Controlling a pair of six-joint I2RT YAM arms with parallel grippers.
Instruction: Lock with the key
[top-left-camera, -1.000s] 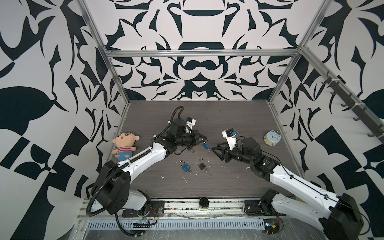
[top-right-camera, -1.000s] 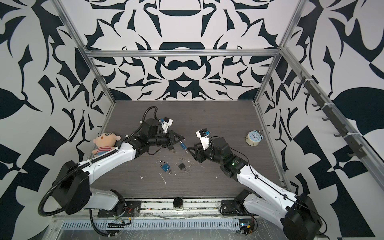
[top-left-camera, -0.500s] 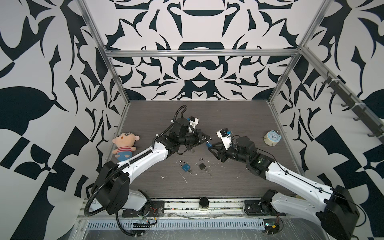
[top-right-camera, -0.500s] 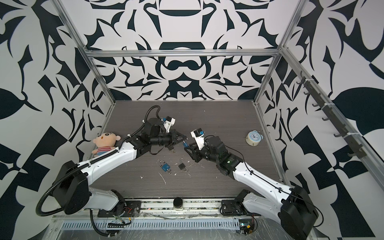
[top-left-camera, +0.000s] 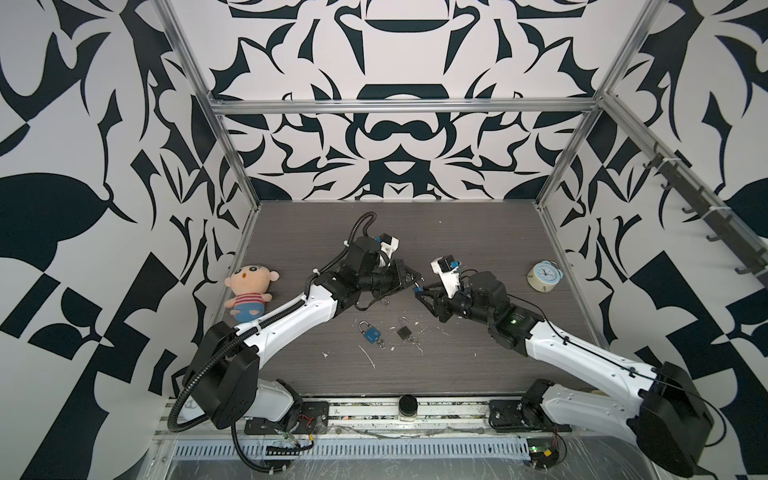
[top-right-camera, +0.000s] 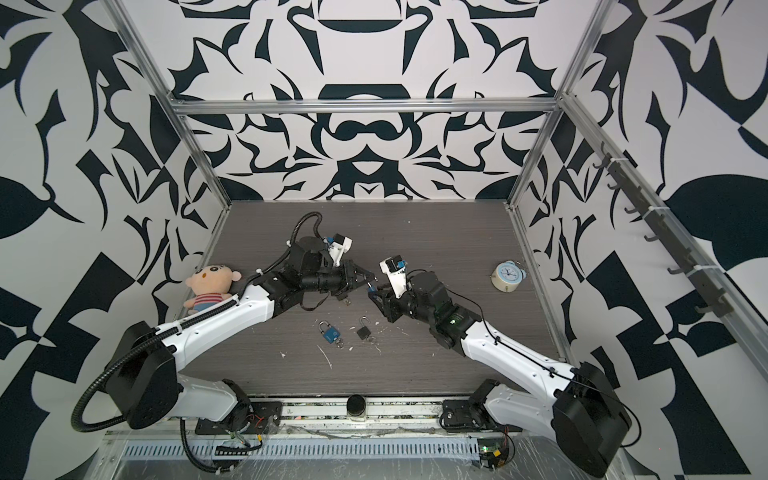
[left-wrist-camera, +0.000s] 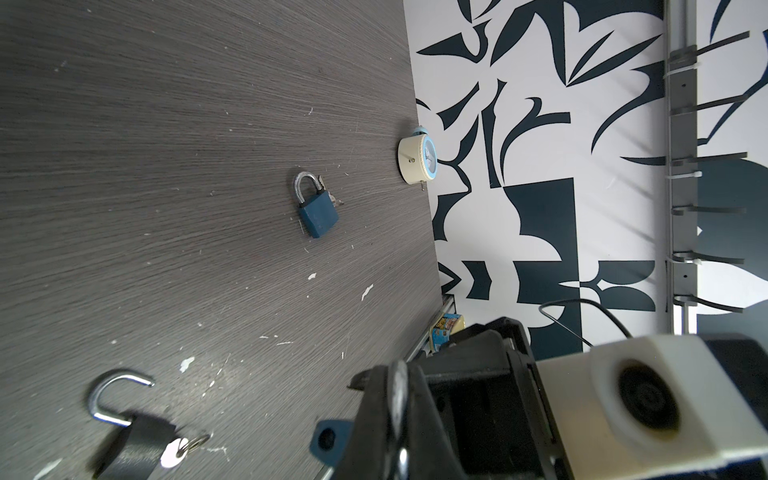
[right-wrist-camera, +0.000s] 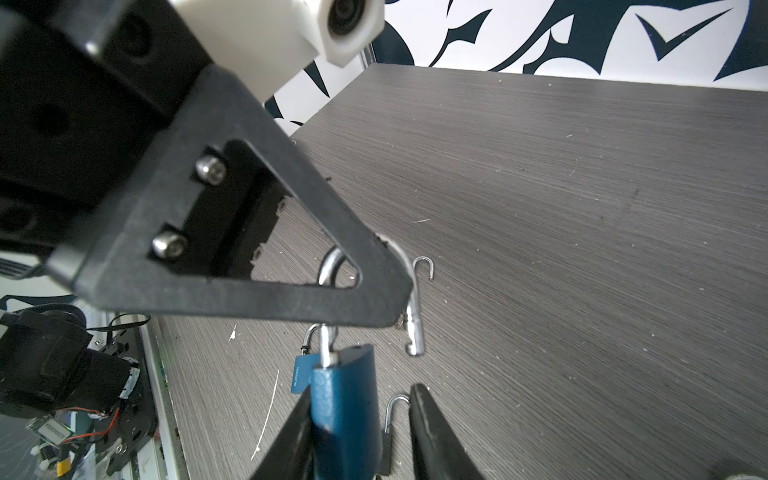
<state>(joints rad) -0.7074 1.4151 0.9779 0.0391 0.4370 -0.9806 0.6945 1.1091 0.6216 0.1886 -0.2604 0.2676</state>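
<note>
The left hand (top-left-camera: 411, 277) stays clamped on the shackle of the raised padlock (right-wrist-camera: 343, 399), hung above the middle of the tabletop (top-left-camera: 457, 232), while the right hand (top-left-camera: 419, 291) has swung in and narrowed its jaws around the blue body, one finger touching, the other still apart. So a two-handed hold seems to be forming; locking is not done, and I cannot make out its key. On the scuffed grey tabletop lie a plush doll (top-left-camera: 249, 291), a blue padlock (top-left-camera: 371, 335), a black padlock (top-left-camera: 402, 332) and an alarm clock (top-left-camera: 543, 279), between black-and-white patterned walls (top-left-camera: 395, 137).
</note>
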